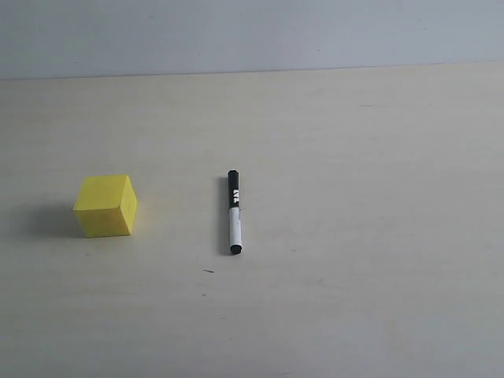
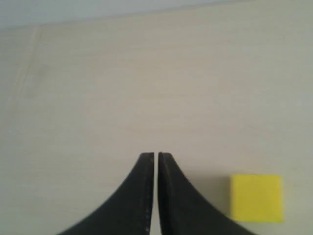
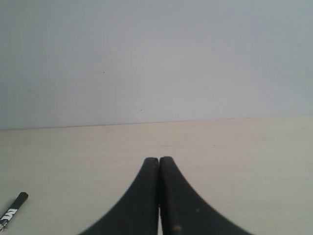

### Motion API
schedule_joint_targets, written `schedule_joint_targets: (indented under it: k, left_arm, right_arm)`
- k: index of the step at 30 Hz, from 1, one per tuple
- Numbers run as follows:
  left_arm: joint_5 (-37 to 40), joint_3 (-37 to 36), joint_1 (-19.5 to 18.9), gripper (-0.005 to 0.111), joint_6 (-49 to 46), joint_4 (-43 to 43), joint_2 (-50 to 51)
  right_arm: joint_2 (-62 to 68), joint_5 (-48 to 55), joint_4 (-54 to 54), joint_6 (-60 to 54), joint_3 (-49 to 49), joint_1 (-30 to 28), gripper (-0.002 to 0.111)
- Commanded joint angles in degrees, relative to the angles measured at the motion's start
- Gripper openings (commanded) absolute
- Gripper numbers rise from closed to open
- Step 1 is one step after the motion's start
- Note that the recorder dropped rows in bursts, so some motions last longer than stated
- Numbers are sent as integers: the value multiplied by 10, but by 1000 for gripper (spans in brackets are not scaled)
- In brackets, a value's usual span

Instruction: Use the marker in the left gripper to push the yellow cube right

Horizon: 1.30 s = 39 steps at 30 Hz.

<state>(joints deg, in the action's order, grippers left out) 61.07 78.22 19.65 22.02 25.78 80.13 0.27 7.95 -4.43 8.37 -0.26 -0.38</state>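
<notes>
The yellow cube (image 1: 106, 205) rests on the pale table at the left of the exterior view. The marker (image 1: 234, 211) lies flat on the table to its right, black cap pointing away, well apart from the cube. Neither arm shows in the exterior view. In the left wrist view my left gripper (image 2: 156, 155) is shut with nothing between its fingers, and the cube (image 2: 256, 198) sits off to one side of it. My right gripper (image 3: 159, 159) is shut and empty too; the marker's capped end (image 3: 13, 208) shows at the edge of its view.
The light wooden table (image 1: 354, 157) meets a plain grey-white wall (image 1: 252, 31) at the back. A tiny dark speck (image 1: 208, 272) lies in front of the marker.
</notes>
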Motion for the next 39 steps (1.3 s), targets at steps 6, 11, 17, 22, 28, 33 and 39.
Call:
schedule_joint_targets:
  k: [6,11,17,22,28,33,39]
  left_arm:
    - [-4,49,69,45,-20,-230,157]
    - [-27,79,131,59,12,-247,242]
    - [-29,141,170,57,24,-312,333]
    - [-25,185,197,57,40,-326,403]
    - [33,226,208,57,54,-325,470]
    - [64,237,208,57,58,-325,497]
    - [50,238,208,57,67,-324,509]
  right_arm:
    - [-3,-3,-1,-2,3,0,0]
    - [-3,-3,-1,-3,3,0,0]
    - [-3,-3,-1,-1,3,0,0]
    - [-3,-3,-1,-1,3,0,0]
    - [-3,-3,-1,-3,3,0,0]
    - [-3,-3,-1,-1,3,0,0]
    - [-3,-3,-1,-1,3,0,0]
